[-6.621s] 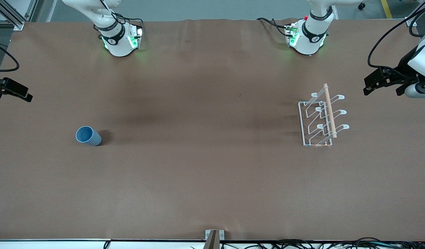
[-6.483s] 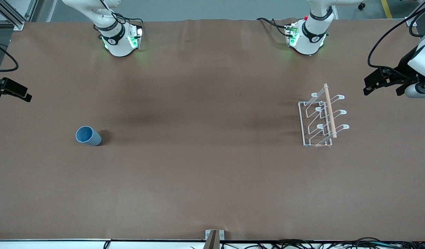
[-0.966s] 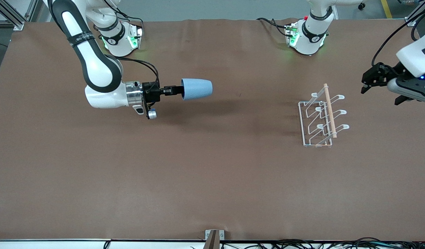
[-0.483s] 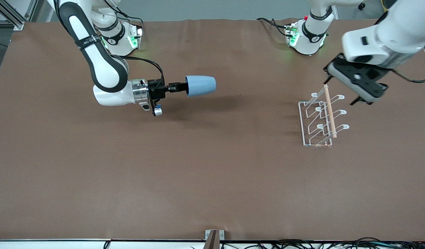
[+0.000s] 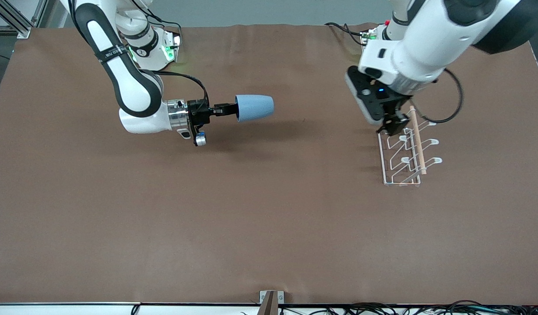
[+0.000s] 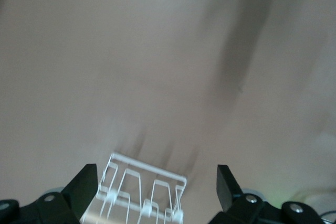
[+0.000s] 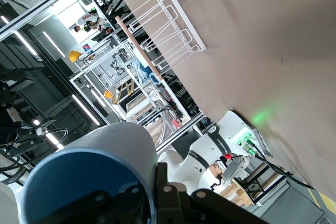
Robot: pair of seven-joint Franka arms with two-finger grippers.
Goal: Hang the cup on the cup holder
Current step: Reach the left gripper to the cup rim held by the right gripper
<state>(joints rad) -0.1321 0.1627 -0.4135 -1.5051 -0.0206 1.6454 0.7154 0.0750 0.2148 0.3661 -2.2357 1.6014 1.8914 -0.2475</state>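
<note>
Left claw (image 5: 393, 127) spread wide, right claw (image 5: 227, 109) clamped shut.

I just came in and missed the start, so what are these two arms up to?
The right gripper is shut on the rim of a light blue cup and holds it on its side in the air above the brown table, base pointing toward the left arm's end. The white wire cup holder stands at that end with nothing on its prongs. The left gripper hangs open just over the holder's end nearest the robot bases, touching nothing that I can see. The cup is not yet hung.
</note>
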